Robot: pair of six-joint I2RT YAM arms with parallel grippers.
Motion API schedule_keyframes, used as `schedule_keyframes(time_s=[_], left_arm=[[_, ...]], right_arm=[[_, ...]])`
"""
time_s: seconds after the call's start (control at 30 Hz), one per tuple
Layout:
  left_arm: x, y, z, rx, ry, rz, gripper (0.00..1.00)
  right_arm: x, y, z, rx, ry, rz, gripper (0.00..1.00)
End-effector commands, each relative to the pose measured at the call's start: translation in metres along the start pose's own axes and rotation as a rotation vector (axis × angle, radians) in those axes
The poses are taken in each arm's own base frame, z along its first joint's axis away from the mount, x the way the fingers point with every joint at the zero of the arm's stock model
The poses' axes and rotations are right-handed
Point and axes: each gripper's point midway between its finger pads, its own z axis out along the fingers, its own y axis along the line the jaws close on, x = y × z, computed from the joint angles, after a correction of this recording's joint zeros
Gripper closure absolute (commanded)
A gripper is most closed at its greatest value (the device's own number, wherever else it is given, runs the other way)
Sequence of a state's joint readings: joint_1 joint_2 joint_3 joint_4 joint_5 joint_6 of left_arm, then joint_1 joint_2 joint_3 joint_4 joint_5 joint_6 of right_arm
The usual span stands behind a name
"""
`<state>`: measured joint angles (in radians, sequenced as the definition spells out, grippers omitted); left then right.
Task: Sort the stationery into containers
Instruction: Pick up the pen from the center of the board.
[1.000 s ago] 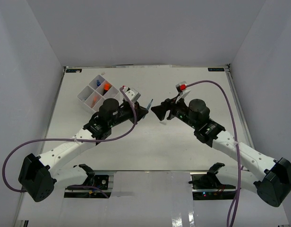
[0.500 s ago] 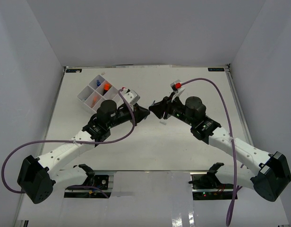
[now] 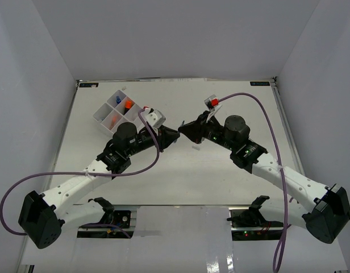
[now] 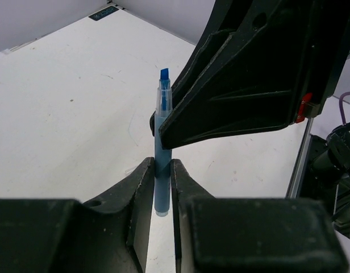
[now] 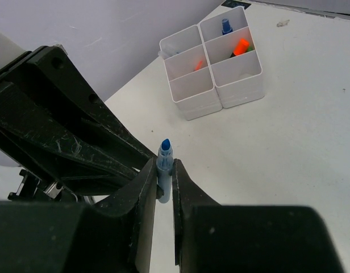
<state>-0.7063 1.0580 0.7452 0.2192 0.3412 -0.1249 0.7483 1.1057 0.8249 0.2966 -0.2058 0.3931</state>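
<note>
Tray (image 5: 198, 95) with orange highlighter (image 5: 240, 46), blue-capped item (image 5: 225, 25); left jaws and right jaws clamped on blue pen (image 5: 165, 158).

In the top view the left pincer (image 3: 174, 135) and right pincer (image 3: 185, 129) stood tip to tip at centre frame, both clamped on one pen (image 4: 162, 153). The tray (image 3: 101, 124) sat on the worktop (image 3: 232, 187) at upper left, with items (image 5: 238, 46) in its compartments.
</note>
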Motion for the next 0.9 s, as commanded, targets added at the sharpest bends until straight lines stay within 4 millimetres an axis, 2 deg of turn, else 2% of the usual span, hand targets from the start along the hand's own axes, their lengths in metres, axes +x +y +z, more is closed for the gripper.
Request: schedule_keyframes(time_s=[0.0, 0.1, 0.23, 0.33, 0.63, 0.87], left_arm=[[-0.015, -0.008, -0.007, 0.036, -0.051, 0.027, 0.71], [-0.015, -0.012, -0.007, 0.059, -0.053, 0.03, 0.65], [-0.015, -0.019, -0.007, 0.101, -0.052, 0.038, 0.5], [-0.013, -0.02, -0.006, 0.115, -0.044, 0.038, 0.47], [0.004, -0.023, 0.004, 0.163, 0.023, 0.033, 0.51], [0.003, -0.023, 0.005, 0.161, 0.013, 0.033, 0.61]], right_arm=[[-0.044, 0.011, -0.006, -0.014, -0.114, -0.061, 0.92], [-0.047, 0.014, -0.008, -0.024, -0.119, -0.067, 0.92], [-0.049, 0.018, -0.01, -0.039, -0.124, -0.072, 0.92], [-0.051, 0.023, -0.011, -0.063, -0.125, -0.073, 0.92], [-0.05, 0.036, -0.01, -0.137, -0.12, -0.065, 0.92], [-0.047, 0.037, -0.011, -0.147, -0.117, -0.065, 0.92]])
